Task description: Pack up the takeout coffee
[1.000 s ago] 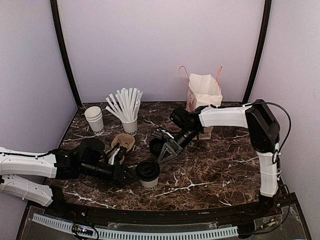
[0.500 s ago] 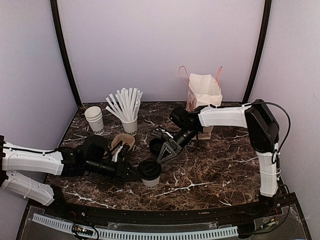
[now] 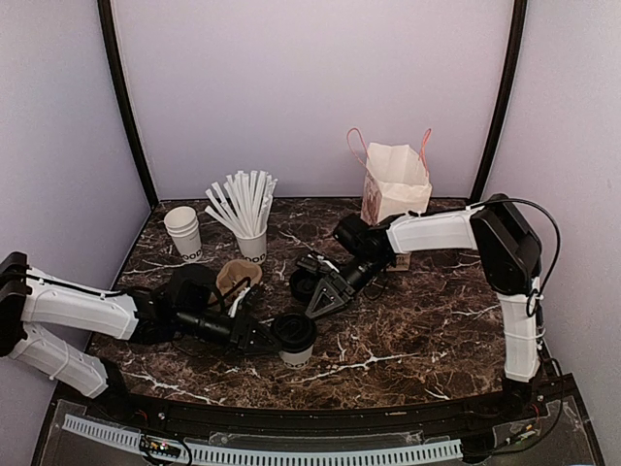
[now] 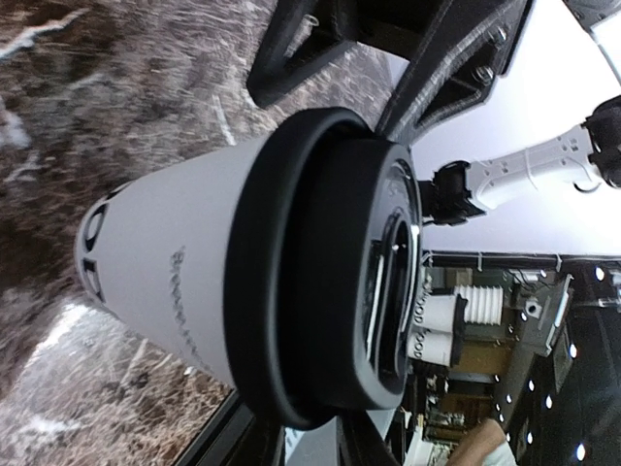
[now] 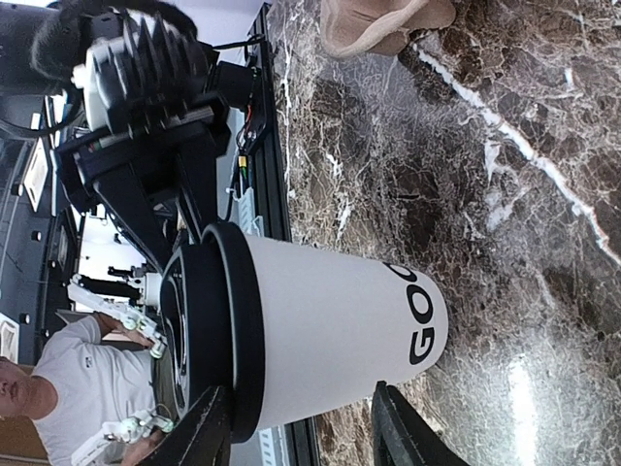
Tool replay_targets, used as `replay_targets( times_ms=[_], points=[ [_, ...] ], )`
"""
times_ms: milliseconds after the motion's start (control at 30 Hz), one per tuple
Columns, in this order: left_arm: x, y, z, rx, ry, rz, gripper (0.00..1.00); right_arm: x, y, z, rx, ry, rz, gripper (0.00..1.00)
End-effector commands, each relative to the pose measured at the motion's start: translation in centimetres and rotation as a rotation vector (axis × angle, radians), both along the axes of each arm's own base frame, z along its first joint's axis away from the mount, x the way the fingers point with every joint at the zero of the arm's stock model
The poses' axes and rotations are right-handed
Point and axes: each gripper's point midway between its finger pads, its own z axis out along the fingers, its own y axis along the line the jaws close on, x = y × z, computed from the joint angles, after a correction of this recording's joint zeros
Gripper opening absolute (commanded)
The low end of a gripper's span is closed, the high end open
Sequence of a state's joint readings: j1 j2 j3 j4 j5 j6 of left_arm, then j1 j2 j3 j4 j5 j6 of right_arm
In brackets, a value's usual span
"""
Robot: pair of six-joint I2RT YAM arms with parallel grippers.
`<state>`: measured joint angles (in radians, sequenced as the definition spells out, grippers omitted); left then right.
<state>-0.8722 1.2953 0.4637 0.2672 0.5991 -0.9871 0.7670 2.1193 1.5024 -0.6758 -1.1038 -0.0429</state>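
The left gripper (image 3: 277,337), part open against the takeout coffee (image 3: 295,344) at its black lid (image 3: 294,328) by the near edge of the table (image 3: 417,320), should grip it, lift it straight and upright, clear the empty, spread-open right gripper (image 3: 323,299), and carry it to the paper bag (image 3: 396,184) at the far edge.

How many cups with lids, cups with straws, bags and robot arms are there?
Cup with lid: 1
Cup with straws: 1
Paper bag: 1
Robot arms: 2, the left arm and the right arm
Total: 5
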Motion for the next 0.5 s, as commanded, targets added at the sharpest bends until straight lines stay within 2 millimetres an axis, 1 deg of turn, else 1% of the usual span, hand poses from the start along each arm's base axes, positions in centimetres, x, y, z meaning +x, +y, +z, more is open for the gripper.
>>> replay_targets(
  times_ms=[0,33,67,133,167,200,233,267,300,333,367,400,433,467],
  points=[
    [-4.5,8.2,-13.0,0.46,0.269,0.071,0.2,-1.1,-3.1,-9.5,-0.324,-0.025,-0.039,0.49],
    [-4.7,8.4,-13.7,0.47,0.289,0.073,0.19,-1.1,-3.3,-10.0,-0.34,-0.026,-0.041,0.49],
    [-4.7,8.5,-13.8,0.472,0.294,0.075,0.19,-1.0,-3.3,-10.2,-0.35,-0.026,-0.041,0.49],
    [-4.3,8.3,-13.8,0.476,0.287,0.072,0.19,-0.9,-3.1,-10.1,-0.346,-0.018,-0.037,0.49],
    [-3.9,8.2,-13.6,0.487,0.266,0.066,0.19,-0.9,-2.8,-9.6,-0.333,-0.017,-0.032,0.49],
    [-3.3,7.7,-12.8,0.481,0.232,0.052,0.2,-0.7,-2.6,-9.0,-0.318,-0.024,-0.027,0.49],
    [-2.7,7.5,-12.4,0.479,0.199,0.054,0.2,-0.5,-2.3,-8.1,-0.291,-0.041,-0.02,0.49],
    [-2.1,7.0,-11.1,0.47,0.155,0.035,0.21,-0.3,-2.0,-7.1,-0.264,-0.054,-0.012,0.49],
    [-1.4,6.8,-10.4,0.469,0.116,0.039,0.22,-0.1,-1.8,-5.9,-0.236,-0.064,-0.006,0.5],
    [-0.5,6.1,-8.6,0.443,0.051,0.023,0.23,0.2,-1.6,-4.5,-0.2,-0.076,-0.004,0.5],
    [0.1,5.9,-7.6,0.434,0.005,0.022,0.24,0.5,-1.4,-3.0,-0.162,-0.088,-0.003,0.51],
    [1.1,5.1,-5.4,0.399,-0.074,0.01,0.26,0.8,-1.3,-1.5,-0.128,-0.104,-0.004,0.52],
    [1.5,4.8,-4.4,0.385,-0.111,0.004,0.27,1.0,-1.2,-0.2,-0.098,-0.122,-0.004,0.53],
    [2.4,4.1,-2.1,0.351,-0.184,-0.007,0.29,1.4,-1.3,1.1,-0.072,-0.146,-0.007,0.55]
  ],
)
